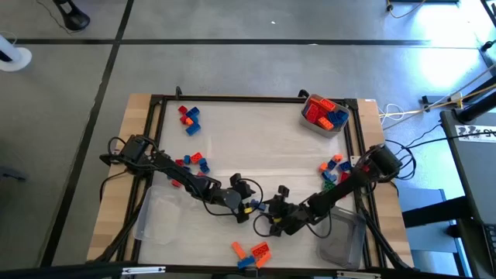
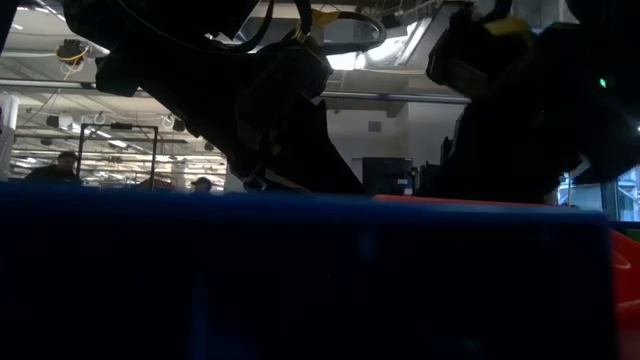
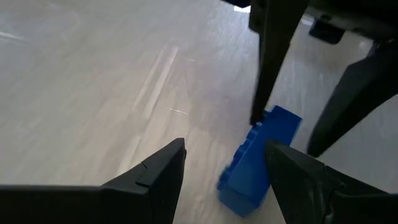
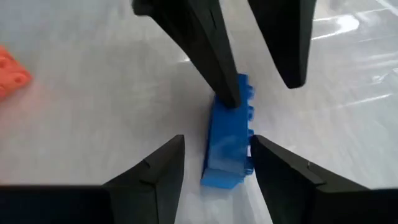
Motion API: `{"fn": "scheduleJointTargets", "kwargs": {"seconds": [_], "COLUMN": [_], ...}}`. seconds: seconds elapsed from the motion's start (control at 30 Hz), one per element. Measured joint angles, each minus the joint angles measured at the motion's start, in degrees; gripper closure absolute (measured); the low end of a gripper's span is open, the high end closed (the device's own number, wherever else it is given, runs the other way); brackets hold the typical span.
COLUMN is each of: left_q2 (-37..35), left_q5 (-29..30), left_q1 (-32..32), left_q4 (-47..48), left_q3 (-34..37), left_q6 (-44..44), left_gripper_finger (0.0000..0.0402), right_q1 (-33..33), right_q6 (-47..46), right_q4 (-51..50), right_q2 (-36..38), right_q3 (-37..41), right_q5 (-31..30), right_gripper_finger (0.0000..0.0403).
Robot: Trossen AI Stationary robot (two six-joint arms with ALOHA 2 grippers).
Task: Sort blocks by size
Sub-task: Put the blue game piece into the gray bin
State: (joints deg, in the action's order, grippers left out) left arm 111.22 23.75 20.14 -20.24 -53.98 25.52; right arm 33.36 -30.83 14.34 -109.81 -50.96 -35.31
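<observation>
2 grippers (image 1: pixel 246 203) (image 1: pixel 273 211), 1 blue brick (image 4: pixel 229 134) btwn them, tubs.

No text, label, brand, number or sign is showing clearly enough to be read in any view. A white tag with dark marks is lying on the dark equipment (image 1: pixel 474 132) at the high view's right edge, but its characters cannot be made out.

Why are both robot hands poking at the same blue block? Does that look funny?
Yes, a bit odd. One blue block lies on the table near its front middle with both grippers crowding it: the left gripper and the right gripper, each open, come at it from opposite sides. One left finger touches its end.
</observation>
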Motion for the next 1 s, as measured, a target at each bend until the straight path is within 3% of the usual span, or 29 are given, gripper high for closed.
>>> {"fn": "scheduleJointTargets", "kwargs": {"seconds": [0.47,0.77,1.0], "left_q2": [0.00,0.00,-0.32], "left_q5": [-0.03,-0.08,-0.02], "left_q1": [0.00,0.03,1.10], "left_q4": [-0.10,-0.19,-0.25], "left_q3": [0.00,0.00,-0.02], "left_q6": [-0.19,-0.23,-1.42], "left_gripper_finger": [0.0194,0.0194,0.0194], "right_q1": [-0.02,-0.85,-0.83], "right_q6": [0.75,1.14,1.16], "right_q4": [2.57,2.15,2.11], "right_q2": [-2.83,-2.81,-2.77], "right_q3": [0.04,0.02,0.02], "right_q5": [-1.58,-1.58,-1.42], "right_gripper_finger": [0.0220,0.0307,0.0297]}}
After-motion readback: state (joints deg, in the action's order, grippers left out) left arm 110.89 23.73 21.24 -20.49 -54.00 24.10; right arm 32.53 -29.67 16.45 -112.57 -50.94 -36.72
